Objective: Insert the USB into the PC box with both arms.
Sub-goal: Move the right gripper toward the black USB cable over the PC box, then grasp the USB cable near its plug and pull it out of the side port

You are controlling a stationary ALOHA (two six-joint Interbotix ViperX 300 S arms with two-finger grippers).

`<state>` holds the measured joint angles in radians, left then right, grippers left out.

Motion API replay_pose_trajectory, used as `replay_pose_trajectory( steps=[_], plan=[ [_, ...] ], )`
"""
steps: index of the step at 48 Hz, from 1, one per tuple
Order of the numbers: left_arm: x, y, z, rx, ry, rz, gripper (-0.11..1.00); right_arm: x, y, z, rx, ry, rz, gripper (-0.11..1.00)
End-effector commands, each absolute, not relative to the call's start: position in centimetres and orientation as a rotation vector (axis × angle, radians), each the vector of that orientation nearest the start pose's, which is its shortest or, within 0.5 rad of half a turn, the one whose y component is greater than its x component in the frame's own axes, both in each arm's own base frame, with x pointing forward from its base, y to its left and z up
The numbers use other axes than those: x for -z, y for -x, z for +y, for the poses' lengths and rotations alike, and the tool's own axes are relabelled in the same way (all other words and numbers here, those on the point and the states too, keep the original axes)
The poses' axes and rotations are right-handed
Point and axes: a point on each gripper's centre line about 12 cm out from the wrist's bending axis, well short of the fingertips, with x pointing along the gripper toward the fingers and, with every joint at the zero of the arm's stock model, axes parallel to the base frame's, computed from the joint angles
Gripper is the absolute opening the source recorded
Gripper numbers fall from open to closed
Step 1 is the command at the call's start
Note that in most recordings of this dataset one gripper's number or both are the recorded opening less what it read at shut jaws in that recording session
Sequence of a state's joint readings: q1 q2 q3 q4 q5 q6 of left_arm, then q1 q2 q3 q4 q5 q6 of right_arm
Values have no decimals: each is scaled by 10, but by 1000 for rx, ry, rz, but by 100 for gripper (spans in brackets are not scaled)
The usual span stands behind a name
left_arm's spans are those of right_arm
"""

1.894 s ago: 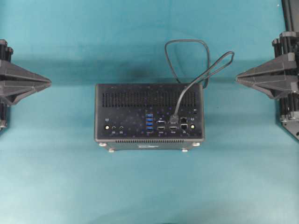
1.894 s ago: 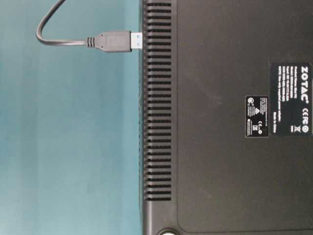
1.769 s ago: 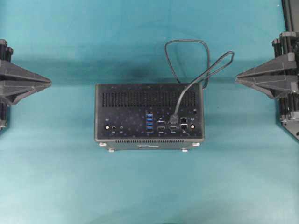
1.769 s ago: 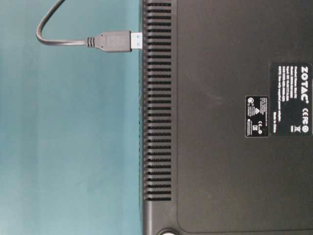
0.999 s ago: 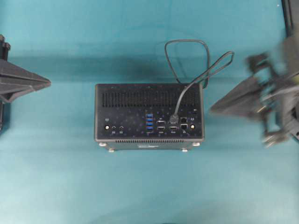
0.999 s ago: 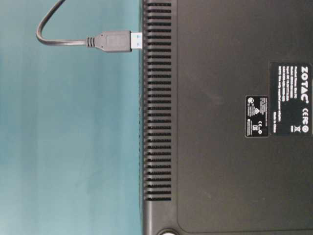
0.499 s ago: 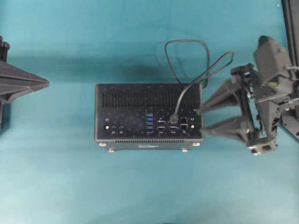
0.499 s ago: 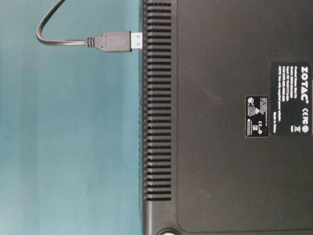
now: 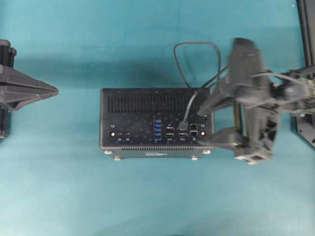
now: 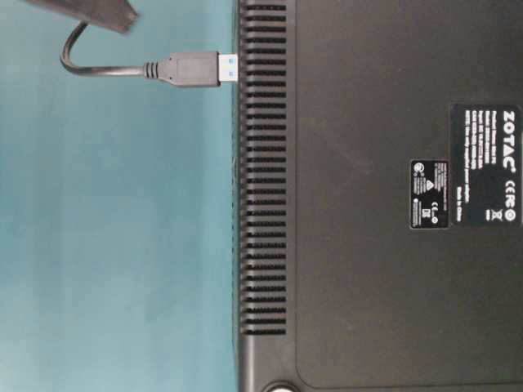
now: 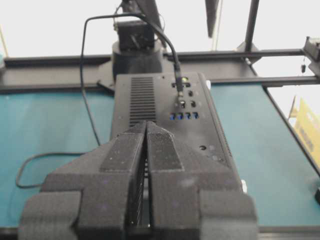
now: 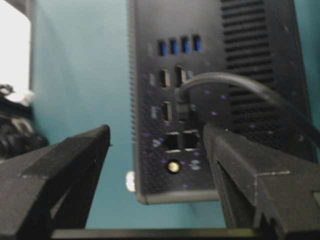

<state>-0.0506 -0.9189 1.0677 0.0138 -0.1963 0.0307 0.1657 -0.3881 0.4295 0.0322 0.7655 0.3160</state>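
right hand (image 9: pixel 204 125) released, has swung in over PC box (image 9: pixel 147 110) | USB (image 9: pixel 183 125) plug just ahead of its fingertips, on a port | left hand (image 9: pixel 55 91) clenched, well apart | we judge grasp next

One PC box (image 9: pixel 156 123) lies on the desk (image 9: pixel 74 187). On its upturned face are four blue USB ports (image 9: pixel 157 128) and two gold round connectors (image 9: pixel 112 133). One USB cable (image 9: pixel 197 64) is present, and two robot grippers flank the box.

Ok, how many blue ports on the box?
4: blue ports stacked in one column mid-panel on the PC box, left of the USB plug. None seem hidden.
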Motion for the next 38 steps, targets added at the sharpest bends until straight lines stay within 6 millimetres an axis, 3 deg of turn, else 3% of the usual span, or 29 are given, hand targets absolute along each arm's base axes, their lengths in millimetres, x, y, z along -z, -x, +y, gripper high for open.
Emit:
replay_pose_trajectory(
  steps=[1, 13, 29, 38],
  plan=[
    [-326, -214, -12, 57, -47, -70, 0, -339, -323, 53, -26, -270, 819, 81],
    [-323, -213, -13, 62, -45, -66, 0, -331, -333, 46, 9, -237, 836, 80],
    [-317, -212, -13, 62, -44, -52, 0, -335, -351, 47, 15, -225, 840, 80],
    [-317, -210, -13, 62, -44, -55, 0, -334, -355, 48, 14, -222, 845, 72]
  ],
)
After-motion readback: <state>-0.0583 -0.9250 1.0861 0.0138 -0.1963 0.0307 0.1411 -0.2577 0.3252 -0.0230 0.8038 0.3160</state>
